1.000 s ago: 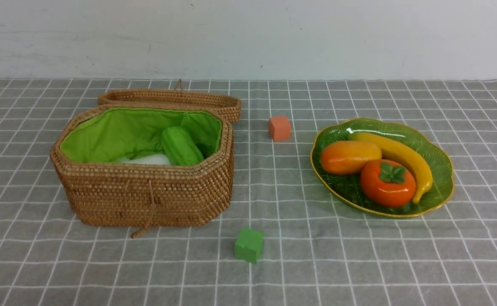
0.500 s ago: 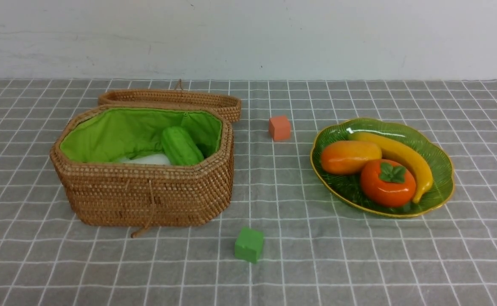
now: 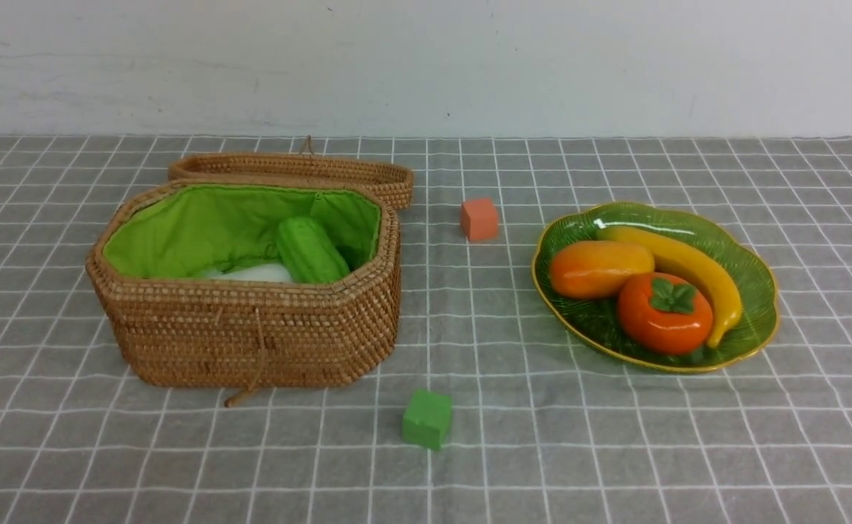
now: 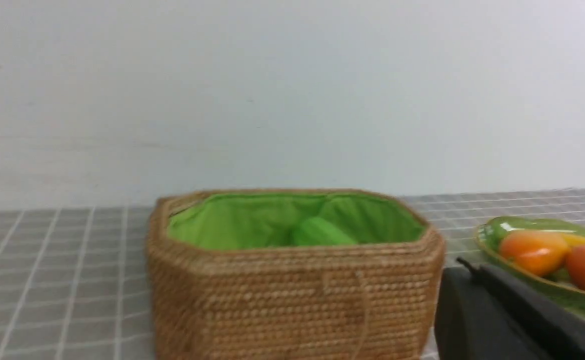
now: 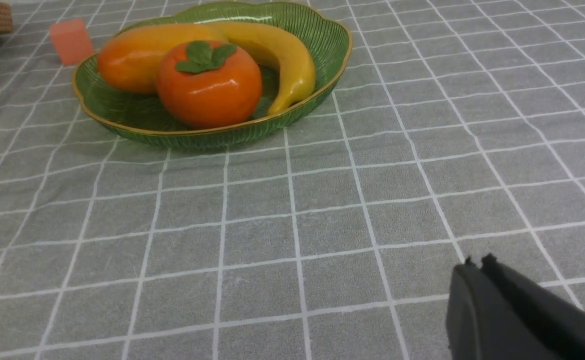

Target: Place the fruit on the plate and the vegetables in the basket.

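Both grippers, left gripper (image 4: 465, 267) and right gripper (image 5: 475, 262), are being kept closed and empty, well short of filled basket (image 3: 251, 342) and plate (image 3: 757, 276).

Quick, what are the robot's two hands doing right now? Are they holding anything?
Left gripper: closed, holding nothing.
Right gripper: closed, holding nothing.
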